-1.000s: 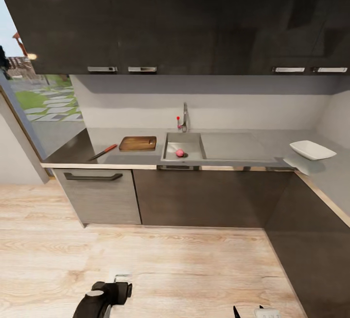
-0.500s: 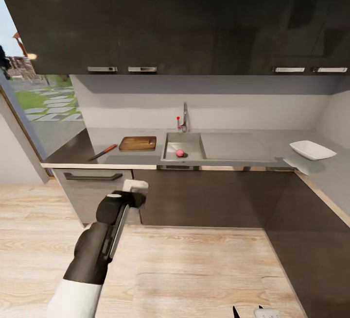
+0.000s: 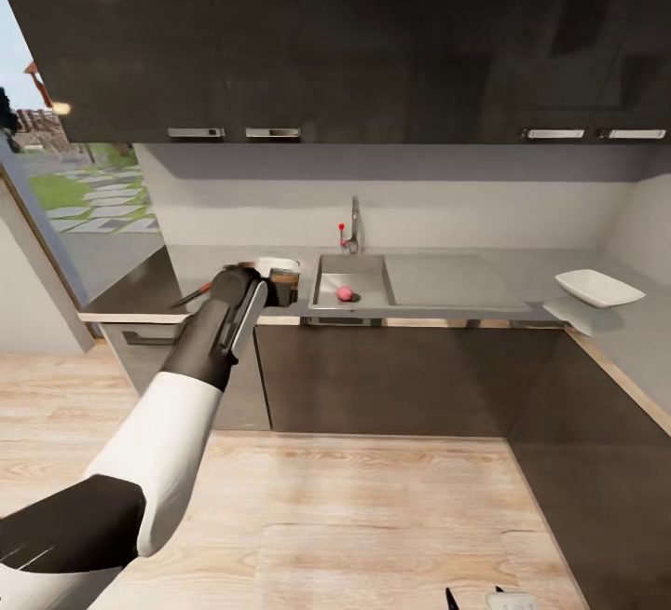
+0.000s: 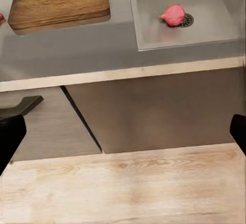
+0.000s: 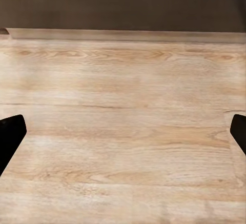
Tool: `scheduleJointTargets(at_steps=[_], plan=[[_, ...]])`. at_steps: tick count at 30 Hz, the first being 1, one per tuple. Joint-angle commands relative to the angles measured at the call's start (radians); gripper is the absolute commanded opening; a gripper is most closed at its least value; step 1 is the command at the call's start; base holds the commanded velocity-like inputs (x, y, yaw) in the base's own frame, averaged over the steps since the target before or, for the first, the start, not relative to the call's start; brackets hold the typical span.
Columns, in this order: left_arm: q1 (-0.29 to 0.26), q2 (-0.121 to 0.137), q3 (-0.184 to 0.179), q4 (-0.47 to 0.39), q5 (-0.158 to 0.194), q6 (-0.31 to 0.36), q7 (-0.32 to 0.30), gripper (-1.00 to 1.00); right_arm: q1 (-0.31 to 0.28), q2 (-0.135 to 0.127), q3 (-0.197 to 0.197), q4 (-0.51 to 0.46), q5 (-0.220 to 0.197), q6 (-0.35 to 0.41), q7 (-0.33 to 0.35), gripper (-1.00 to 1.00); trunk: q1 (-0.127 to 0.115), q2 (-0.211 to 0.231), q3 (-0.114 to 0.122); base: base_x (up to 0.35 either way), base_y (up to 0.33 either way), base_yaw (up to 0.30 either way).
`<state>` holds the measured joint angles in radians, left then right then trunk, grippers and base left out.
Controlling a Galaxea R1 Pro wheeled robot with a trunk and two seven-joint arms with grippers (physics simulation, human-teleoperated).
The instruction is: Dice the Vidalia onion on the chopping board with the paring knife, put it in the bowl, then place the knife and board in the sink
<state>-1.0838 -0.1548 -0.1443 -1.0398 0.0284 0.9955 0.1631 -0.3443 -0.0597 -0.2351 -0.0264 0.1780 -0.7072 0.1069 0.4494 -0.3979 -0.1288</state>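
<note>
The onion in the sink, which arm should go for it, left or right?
Probably left. The left hand is raised to counter height beside the sink, open, and its wrist camera looks at the onion. The right hand hangs low over the wood floor.

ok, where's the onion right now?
In the head view the Vidalia onion lies in the sink basin beside the round drain, below the tap; the chopping board lies on the countertop to the sink's left.

Window [image 3: 75, 210] onto paving (perhaps a garden); drawer handle [image 4: 20, 106] below.
</note>
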Motion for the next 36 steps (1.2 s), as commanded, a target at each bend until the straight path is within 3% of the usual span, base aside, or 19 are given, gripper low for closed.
scheduleJointTargets(at_steps=[1,3,7,10,15,18,36], plan=[[-0.002,0.002,-0.030,-0.008,0.006,0.005,0.006,1.00,-0.001,-0.001,-0.009,0.001,0.006,-0.003,0.005,1.00,0.001,-0.002,-0.002,0.000,0.000,0.000],[-0.002,0.007,-0.081,-0.026,0.010,0.008,0.007,1.00,-0.001,-0.002,-0.009,0.001,0.006,-0.003,0.004,1.00,0.001,-0.002,-0.002,0.000,0.000,0.000],[-0.002,0.009,-0.102,-0.033,0.012,0.010,0.008,1.00,-0.001,-0.005,-0.010,0.003,0.005,0.000,0.002,1.00,0.001,-0.002,-0.002,0.000,0.000,0.000],[-0.002,0.010,-0.106,-0.033,0.013,0.011,0.009,1.00,-0.001,-0.010,-0.010,0.006,0.005,0.036,0.000,1.00,0.001,-0.002,-0.002,0.000,0.000,0.000],[-0.001,0.011,-0.107,-0.025,0.013,0.011,0.010,1.00,-0.001,-0.048,-0.010,0.007,0.004,0.164,0.008,1.00,0.001,-0.002,-0.002,0.077,-0.004,0.000],[-0.001,0.010,-0.107,-0.016,0.013,0.010,0.011,1.00,-0.001,-0.056,-0.012,0.004,-0.004,0.194,0.009,1.00,0.001,-0.002,-0.002,0.182,-0.094,0.000],[0.001,0.006,-0.106,0.029,0.013,0.008,0.011,1.00,-0.001,-0.058,-0.012,0.006,-0.012,0.202,0.004,1.00,0.001,-0.002,-0.002,0.265,-0.163,0.000]])
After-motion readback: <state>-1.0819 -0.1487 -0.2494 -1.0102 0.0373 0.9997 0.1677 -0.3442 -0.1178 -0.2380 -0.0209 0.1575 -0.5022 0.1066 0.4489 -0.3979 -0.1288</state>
